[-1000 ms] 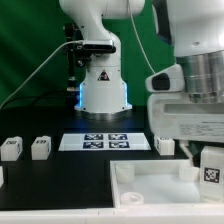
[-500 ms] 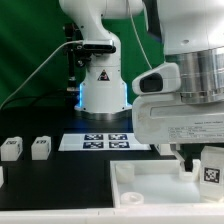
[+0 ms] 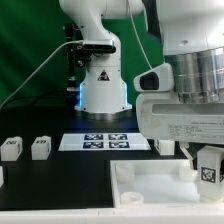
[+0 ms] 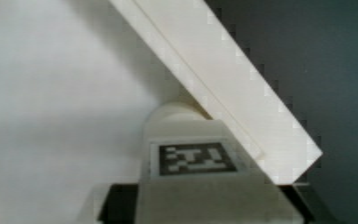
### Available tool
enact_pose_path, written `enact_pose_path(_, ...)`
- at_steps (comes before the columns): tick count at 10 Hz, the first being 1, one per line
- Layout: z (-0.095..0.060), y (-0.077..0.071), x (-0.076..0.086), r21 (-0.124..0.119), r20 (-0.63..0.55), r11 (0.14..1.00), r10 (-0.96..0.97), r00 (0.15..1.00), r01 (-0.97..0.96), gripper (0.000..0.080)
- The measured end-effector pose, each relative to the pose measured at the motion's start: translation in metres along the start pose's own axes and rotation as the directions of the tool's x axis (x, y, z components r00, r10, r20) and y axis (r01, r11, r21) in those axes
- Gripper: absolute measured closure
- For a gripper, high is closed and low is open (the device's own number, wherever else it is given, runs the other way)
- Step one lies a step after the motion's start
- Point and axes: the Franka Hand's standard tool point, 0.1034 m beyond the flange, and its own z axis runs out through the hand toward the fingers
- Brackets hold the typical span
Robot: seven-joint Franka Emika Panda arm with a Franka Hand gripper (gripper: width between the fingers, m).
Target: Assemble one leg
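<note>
my pincer point(image 3: 205, 158) is clenched on the leg point(image 3: 208, 172), holding it where it stands in the white panel's socket at the corner on the exterior view's right. i should keep the leg upright, and turn it to screw it into that corner's socket, which i cannot see.

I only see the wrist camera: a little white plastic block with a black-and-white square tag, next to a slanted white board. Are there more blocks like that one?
Observer: Yes: at the exterior view's left stand two more small white tagged blocks, the outer spare and the inner spare.
Operator: What's the slanted board?
Observer: The edge of the large flat white panel; the held block is at its corner on the exterior view's right.
Operator: Anything behind it?
Observer: The marker board, thin, flat, white with black tags, lies beyond it.
</note>
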Motion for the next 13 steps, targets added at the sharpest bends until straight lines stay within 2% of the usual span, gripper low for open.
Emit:
enact_pose_path(2,0.000,0.000,0.000,0.003,0.004,0.987,0.161,0.987,-0.161,0.0506)
enact_pose_path(3,0.001,0.000,0.000,0.011,0.010,0.944,0.330,0.944,-0.330,0.0506)
enact_pose_path(5,0.002,-0.003,0.000,0.044,0.006,0.819,0.573,0.820,-0.572,0.0506)
enact_pose_path(6,0.003,-0.005,-0.002,0.079,0.027,0.684,0.725,0.688,-0.725,0.0505)
enact_pose_path(7,0.003,-0.005,-0.002,0.096,0.034,0.650,0.754,0.656,-0.754,0.0505)
enact_pose_path(8,0.003,-0.005,-0.003,0.094,0.029,0.704,0.705,0.708,-0.704,0.0424)
enact_pose_path(9,0.004,-0.005,-0.004,0.092,0.027,0.718,0.690,0.723,-0.690,0.0424)
enact_pose_path(11,0.005,-0.007,-0.010,0.081,-0.014,0.899,0.432,0.902,-0.430,0.0180)
enact_pose_path(12,0.006,-0.009,-0.014,0.067,-0.040,0.956,0.288,0.957,-0.285,0.0180)
enact_pose_path(13,0.006,-0.008,-0.013,0.066,-0.043,0.971,0.232,0.972,-0.228,0.0159)
